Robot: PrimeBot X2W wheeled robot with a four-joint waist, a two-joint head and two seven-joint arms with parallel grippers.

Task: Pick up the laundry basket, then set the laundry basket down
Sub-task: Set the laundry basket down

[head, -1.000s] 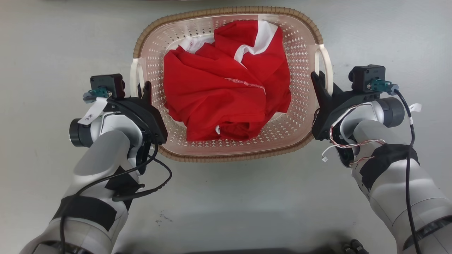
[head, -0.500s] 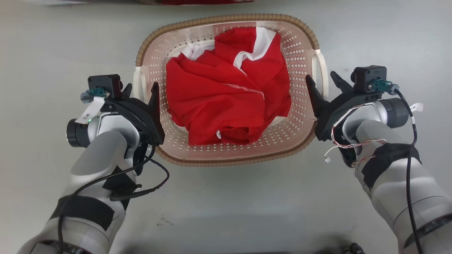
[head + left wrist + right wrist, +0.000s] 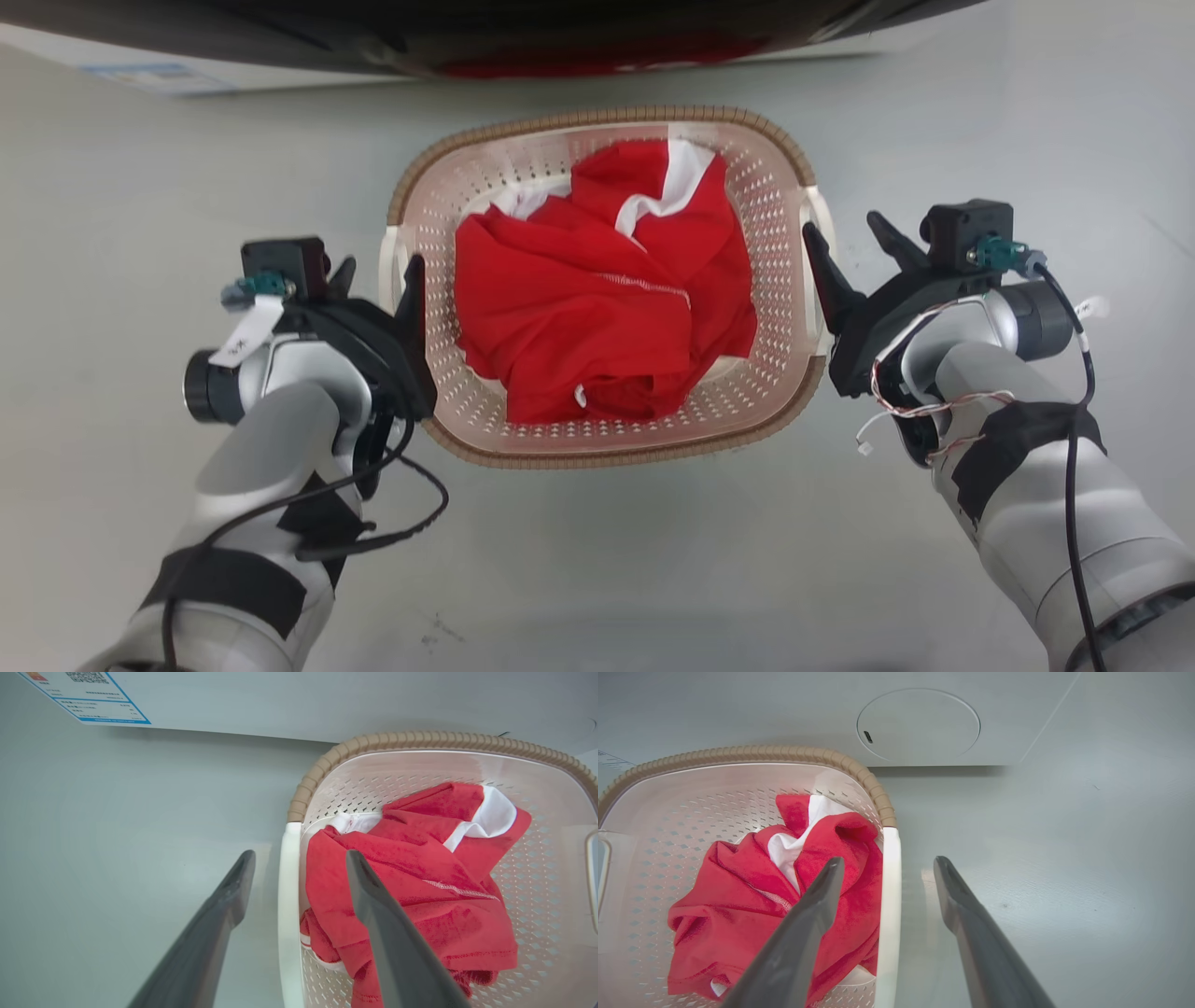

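Nearest the robot, the left gripper and right gripper each stand with jaws spread, one finger inside the wall and one outside, straddling the white side handles without pinching them. Between them the laundry basket appears to rest on the grey floor with a red garment heaped inside (a load that likely explains the balanced two-sided approach), just short of a white appliance beyond.
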